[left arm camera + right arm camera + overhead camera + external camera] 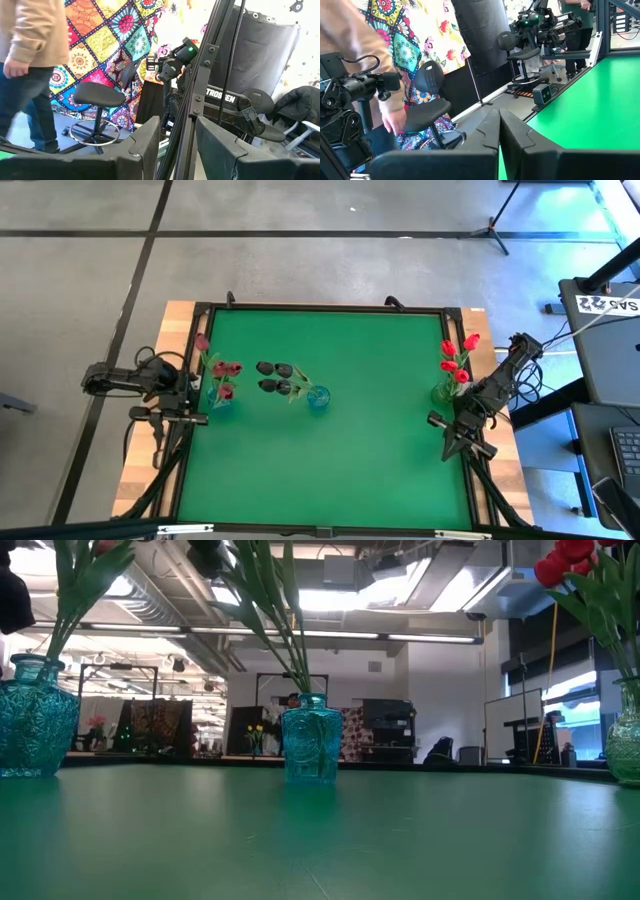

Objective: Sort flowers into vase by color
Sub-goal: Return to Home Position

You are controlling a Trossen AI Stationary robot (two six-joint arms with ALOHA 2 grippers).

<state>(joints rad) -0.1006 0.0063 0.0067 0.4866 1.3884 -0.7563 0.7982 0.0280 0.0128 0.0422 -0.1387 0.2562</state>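
Green mat (pixel 340 470): the table top is covered by it, inside a dark frame.
Pinkish-red flowers (pixel 222 372): gathered in the left blue vase (pixel 219 398), which is set near the left edge of the mat. The heads are spread well above the vase rim.
Black flowers (pixel 275 377): held in the middle blue vase (pixel 318 398). The stems are tilted towards the left vase, so the dark heads are seen over the mat between the two blue vases.
Red flowers (pixel 458 360): collected in the right vase (pixel 443 392), which is placed close to the right edge, well apart from the other two.
Left arm (pixel 130 378): folded at the table's left edge, just beside the left blue vase.
Left gripper (pixel 176 122): nothing is held. The two dark fingers (pixel 145 147) are parted, and a frame post is seen through the gap.
Right arm (pixel 505 375): folded at the right edge, near the right vase.
Right gripper (pixel 499 114): nothing is gripped. The fingers are drawn together, with only a thin slit left between them.
Room beyond: a person (pixel 30 50) in a tan top and dark trousers is seen next to an office chair (pixel 97 95), with a patterned cloth (pixel 115 40) hung behind.
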